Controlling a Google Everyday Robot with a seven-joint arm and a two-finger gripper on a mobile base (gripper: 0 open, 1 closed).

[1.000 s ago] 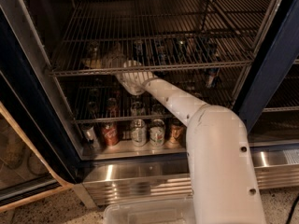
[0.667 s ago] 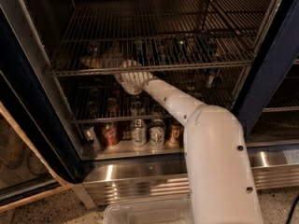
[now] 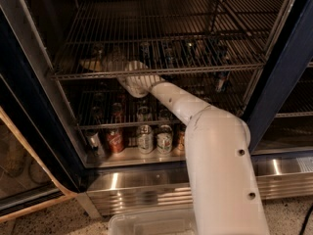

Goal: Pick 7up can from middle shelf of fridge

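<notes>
nearest, a clear tub (image 3: 146,224) sits on the speckled floor (image 3: 293,214) beside the white arm (image 3: 220,155). past the ribbed steel base of the fridge (image 3: 146,190), the gripper (image 3: 137,80) has crept only slightly left at the front rail of the middle shelf (image 3: 205,67). whether it clasps anything i cannot tell. the 7up can (image 3: 116,60), a pale shape, seems to sit just behind it on the wire rods, so the pick looks unfinished. dark bottles (image 3: 168,53) stand deeper in.
</notes>
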